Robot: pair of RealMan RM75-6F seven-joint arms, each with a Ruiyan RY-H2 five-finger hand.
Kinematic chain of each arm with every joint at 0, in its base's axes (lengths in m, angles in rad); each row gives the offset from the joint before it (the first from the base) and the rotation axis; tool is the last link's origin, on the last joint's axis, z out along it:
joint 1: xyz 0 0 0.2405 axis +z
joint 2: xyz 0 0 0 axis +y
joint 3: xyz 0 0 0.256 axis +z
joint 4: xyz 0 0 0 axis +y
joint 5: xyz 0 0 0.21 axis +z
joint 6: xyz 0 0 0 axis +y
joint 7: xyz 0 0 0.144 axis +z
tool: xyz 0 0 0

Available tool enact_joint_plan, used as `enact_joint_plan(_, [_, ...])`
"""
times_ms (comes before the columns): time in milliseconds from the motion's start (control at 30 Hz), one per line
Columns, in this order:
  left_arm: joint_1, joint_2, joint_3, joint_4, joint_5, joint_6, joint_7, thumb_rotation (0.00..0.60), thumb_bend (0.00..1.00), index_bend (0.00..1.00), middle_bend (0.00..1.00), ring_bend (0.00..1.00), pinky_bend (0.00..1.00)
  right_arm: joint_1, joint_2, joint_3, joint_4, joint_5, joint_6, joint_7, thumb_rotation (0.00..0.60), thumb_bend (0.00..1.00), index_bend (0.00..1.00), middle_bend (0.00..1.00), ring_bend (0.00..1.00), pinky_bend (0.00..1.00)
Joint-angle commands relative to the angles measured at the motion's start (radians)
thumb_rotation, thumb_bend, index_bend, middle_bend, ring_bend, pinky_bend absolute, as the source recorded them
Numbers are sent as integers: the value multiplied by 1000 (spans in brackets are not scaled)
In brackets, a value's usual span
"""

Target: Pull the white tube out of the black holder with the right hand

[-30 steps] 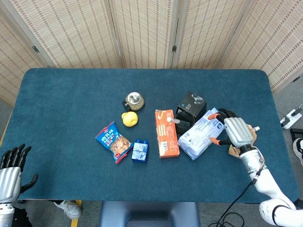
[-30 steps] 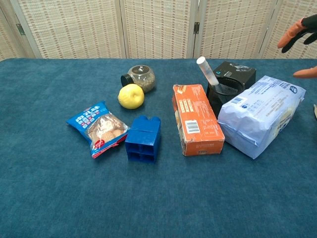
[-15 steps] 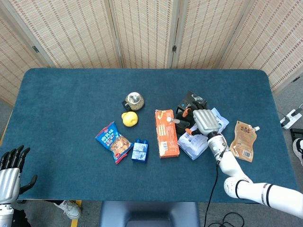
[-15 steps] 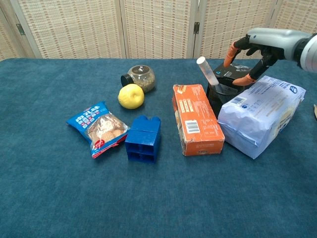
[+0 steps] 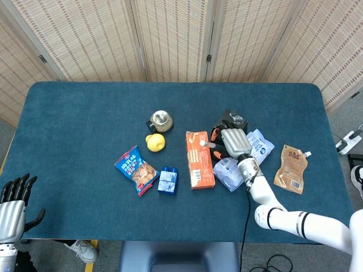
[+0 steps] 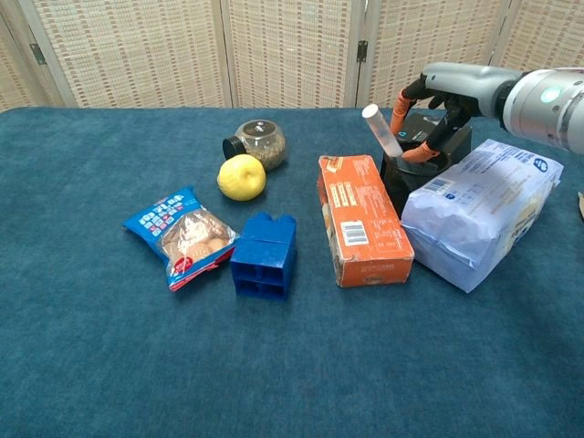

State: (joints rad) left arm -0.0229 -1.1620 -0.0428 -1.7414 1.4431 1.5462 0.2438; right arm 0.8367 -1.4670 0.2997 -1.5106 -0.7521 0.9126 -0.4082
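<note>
The right hand (image 6: pixel 436 99) hovers over the black holder (image 6: pixel 422 157), its orange-tipped fingers (image 6: pixel 399 100) spread apart and curved around nothing, one fingertip just beside the white tube (image 6: pixel 381 130) without clearly touching it. The tube stands in the holder, tilted toward 11 o'clock in the chest view, its cap end clear of the rim. In the head view the same hand (image 5: pixel 231 141) covers most of the holder, with the tube (image 5: pixel 209 145) poking out toward 9 o'clock.

An orange box (image 6: pixel 362 219) lies flat just beside the holder at 8 o'clock, and a pale blue bag (image 6: pixel 484 210) leans against it at 4 o'clock. Farther toward 9 o'clock sit a blue block (image 6: pixel 264 255), a snack packet (image 6: pixel 182 236), a lemon (image 6: pixel 241 176) and a tipped glass jar (image 6: pixel 257 141). A tan pouch (image 5: pixel 290 168) lies on the blue table (image 5: pixel 74 124) at 3 o'clock of the bag.

The left hand (image 5: pixel 11 201) rests off the table's 7 o'clock corner, fingers apart and holding nothing.
</note>
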Motion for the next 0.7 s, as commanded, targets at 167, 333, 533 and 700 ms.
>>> enact_joint_plan(167, [0,0,-2,4,-1,0,-4,600,327,138,87,42,92,17,-16,-3,17,11,3,1,600,184,450,249,42,111])
enact_joint_plan(333, [0,-1,-3,7,-3,-1,-6,600,326,138,87,42,93,27,-27,-5,26,15,7,3,600,216,475,257,42,111])
enact_joint_plan(533, [1,-2,-4,15,-8,-3,-12,600,325,138,87,42,93,35,-36,-9,38,25,12,1,600,254,487,265,41,111])
enact_joint_plan(700, [2,-4,-4,22,-11,-5,-18,600,327,138,87,42,93,42,-44,-12,45,28,14,2,600,309,512,275,41,111])
